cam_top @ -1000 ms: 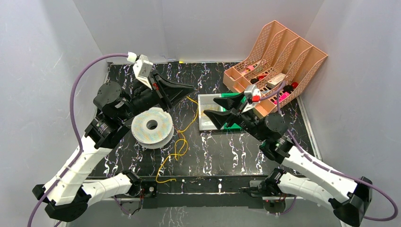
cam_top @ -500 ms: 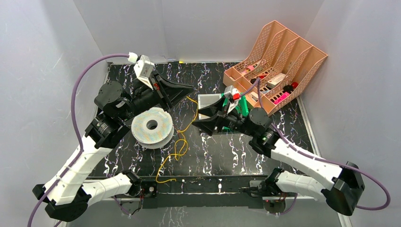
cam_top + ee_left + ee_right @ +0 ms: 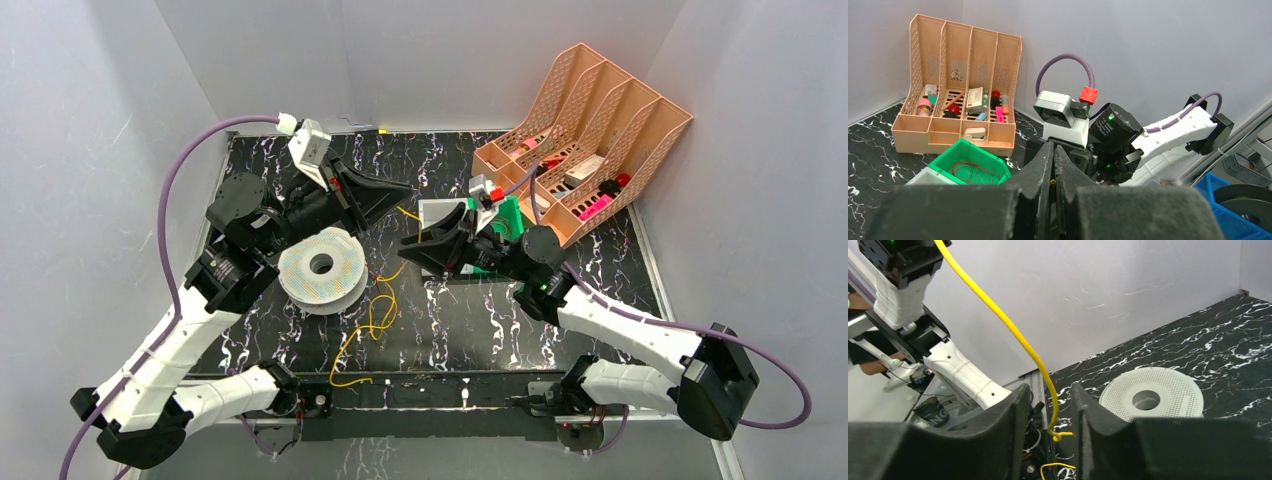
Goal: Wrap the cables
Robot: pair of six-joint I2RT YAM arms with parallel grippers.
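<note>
A yellow cable [image 3: 384,278] hangs from my left gripper [image 3: 405,187], which is raised over the mat and shut on the cable's upper end; a bit of yellow [image 3: 1052,182] shows between the closed jaws. The cable drops past my right gripper [image 3: 408,252], then loops on the mat down to the front edge. In the right wrist view the cable [image 3: 998,315] passes between the fingers of the right gripper [image 3: 1050,390], with a gap on each side. The white round spool [image 3: 321,268] lies flat on the mat under the left arm, and its perforated disc [image 3: 1153,395] also shows from the right wrist.
A peach file organizer [image 3: 590,120] holding small items stands at the back right. In front of it are a green bin [image 3: 512,212], with thin dark brown wires in it [image 3: 973,172], and a white tray [image 3: 437,213]. Grey walls enclose the mat.
My right gripper has swung left from over the white tray to the hanging cable, and its jaws have narrowed around it. The left gripper stays shut, barely moved.
</note>
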